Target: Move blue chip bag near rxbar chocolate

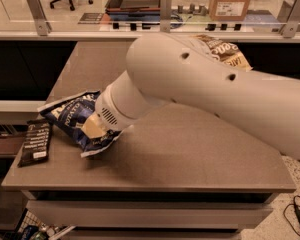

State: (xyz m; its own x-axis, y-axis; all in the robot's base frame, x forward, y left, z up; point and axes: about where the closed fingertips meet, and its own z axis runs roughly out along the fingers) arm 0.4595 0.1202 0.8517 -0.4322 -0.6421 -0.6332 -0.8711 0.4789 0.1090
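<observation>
the blue chip bag (pixel 70 115) is at the left side of the counter (pixel 190 154), being released by the gripper (pixel 92 128), which pokes out of the white wrist over the counter's left-front part. the jaws are opening around a crumpled fold near the bag's middle, with one tan pad showing against the foil. i cannot tell whether the bag's lower edge touches the counter or hangs just above it. the rxbar chocolate (pixel 35 142) lies flat at the counter's left edge, just beside the bag and seemingly not touching it. the bag looks light, puffy and soft: thin foil that buckles under a pinch, with air and brittle chips inside. a hard squeeze would likely crush the contents, and a loose one could let the slick foil slide out. a gathered fold of the body or a flat sealed edge looks like the safest hold, so this grip seemed sound. a larger brown chip bag (pixel 225 54) lies well apart at the far side, partly behind the arm (pixel 215 94).
</observation>
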